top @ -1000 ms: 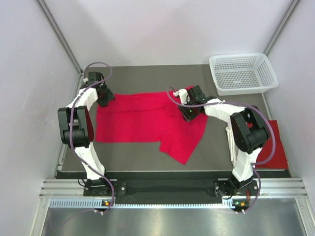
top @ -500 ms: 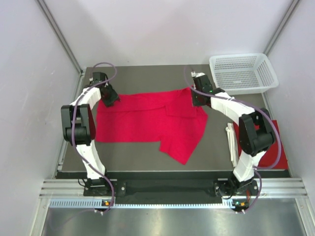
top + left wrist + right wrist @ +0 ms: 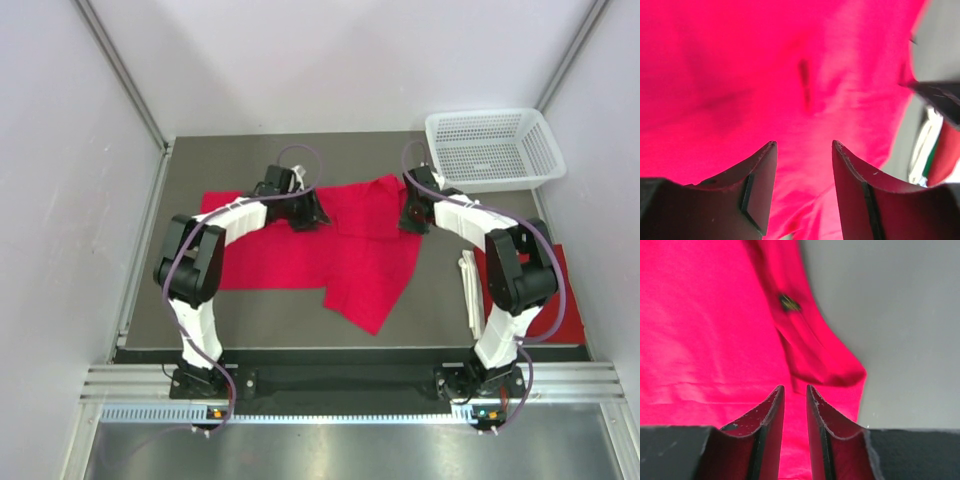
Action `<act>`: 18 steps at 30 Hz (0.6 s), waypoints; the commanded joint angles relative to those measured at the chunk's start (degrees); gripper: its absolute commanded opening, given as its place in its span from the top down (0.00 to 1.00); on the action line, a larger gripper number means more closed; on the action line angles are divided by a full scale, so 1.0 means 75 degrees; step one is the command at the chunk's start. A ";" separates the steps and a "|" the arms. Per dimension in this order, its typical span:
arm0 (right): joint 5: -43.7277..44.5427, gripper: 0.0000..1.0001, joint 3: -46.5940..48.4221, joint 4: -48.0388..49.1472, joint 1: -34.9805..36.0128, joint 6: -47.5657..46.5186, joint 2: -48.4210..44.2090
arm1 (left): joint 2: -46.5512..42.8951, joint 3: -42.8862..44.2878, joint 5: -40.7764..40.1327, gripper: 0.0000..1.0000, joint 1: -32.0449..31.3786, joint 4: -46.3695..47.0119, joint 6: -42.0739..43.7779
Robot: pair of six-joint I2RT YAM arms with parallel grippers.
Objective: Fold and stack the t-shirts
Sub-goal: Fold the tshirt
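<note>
The dark grey table (image 3: pixel 250 305) carries a red t-shirt (image 3: pixel 345 245) spread across mid-frame, a white mesh basket (image 3: pixel 495 184) at upper right, and a second red t-shirt (image 3: pixel 572 315) at the right edge.

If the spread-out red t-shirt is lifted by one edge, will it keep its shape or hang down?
Probably floppy: the red t-shirt lies creased, with folded edges. Likely light, since it looks thin. Pushed, it would probably bunch up.

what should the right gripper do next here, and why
Probably lower the right gripper a little and close on the folded cloth edge just ahead of it. Its jaws stand nearly together with no cloth clearly between them, and the t-shirt lies mostly spread out. The left gripper hangs open over the shirt's middle, holding nothing.
</note>
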 commanded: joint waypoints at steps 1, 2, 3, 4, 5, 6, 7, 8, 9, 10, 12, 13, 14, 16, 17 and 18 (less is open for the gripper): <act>-0.0063 0.75 -0.0253 0.0166 -0.0008 0.1077 -0.0131 | -0.0046 0.0076 0.0150 0.47 -0.0175 0.1224 -0.0299; 0.0077 0.75 -0.0277 0.0142 -0.0008 0.1252 -0.0108 | 0.0049 0.0088 0.0138 0.47 -0.0235 0.1294 -0.0346; 0.0160 0.75 -0.0300 0.0107 -0.0008 0.1312 -0.0073 | 0.0154 0.0123 0.0150 0.46 -0.0270 0.1307 -0.0393; 0.0207 0.75 -0.0335 0.0153 -0.0008 0.1359 -0.0061 | 0.0237 0.0146 0.0150 0.46 -0.0352 0.1550 -0.0474; 0.0114 0.74 -0.0452 0.0235 -0.0019 0.1347 -0.0049 | 0.0388 0.0147 0.0150 0.46 -0.0387 0.1599 -0.0498; 0.0055 0.74 -0.0488 0.0433 -0.0020 0.1347 -0.0014 | 0.0459 0.0170 0.0150 0.46 -0.0422 0.1635 -0.0510; -0.0015 0.74 -0.0523 0.0516 -0.0020 0.1324 -0.0002 | 0.0518 0.0170 0.0150 0.45 -0.0481 0.1670 -0.0522; -0.0143 0.74 -0.0593 0.0645 -0.0020 0.1324 0.0033 | 0.0611 0.0170 0.0138 0.45 -0.0504 0.1740 -0.0510; -0.0168 0.74 -0.0628 0.0681 -0.0020 0.1336 0.0045 | 0.0659 0.0182 0.0115 0.45 -0.0540 0.1740 -0.0499; -0.0168 0.74 -0.0698 0.0704 -0.0020 0.1347 0.0068 | 0.0740 0.0193 0.0057 0.45 -0.0575 0.1740 -0.0499; -0.0203 0.74 -0.0757 0.0821 -0.0020 0.1382 0.0080 | 0.0788 0.0205 0.0010 0.45 -0.0610 0.1717 -0.0510; -0.0203 0.74 -0.0804 0.0857 -0.0020 0.1383 0.0080 | 0.0835 0.0205 -0.0083 0.45 -0.0657 0.1717 -0.0510; -0.0261 0.75 -0.0816 0.0938 -0.0020 0.1394 0.0092 | 0.0847 0.0205 -0.0119 0.45 -0.0680 0.1717 -0.0510; -0.0343 0.74 -0.0863 0.1032 -0.0020 0.1359 0.0115 | 0.0952 0.0205 -0.0190 0.45 -0.0739 0.1740 -0.0522; -0.0344 0.74 -0.0875 0.1067 -0.0020 0.1348 0.0115 | 0.0987 0.0217 -0.0178 0.45 -0.0751 0.1764 -0.0534; -0.0344 0.74 -0.0886 0.1114 -0.0020 0.1347 0.0104 | 0.1011 0.0229 -0.0166 0.46 -0.0774 0.1787 -0.0545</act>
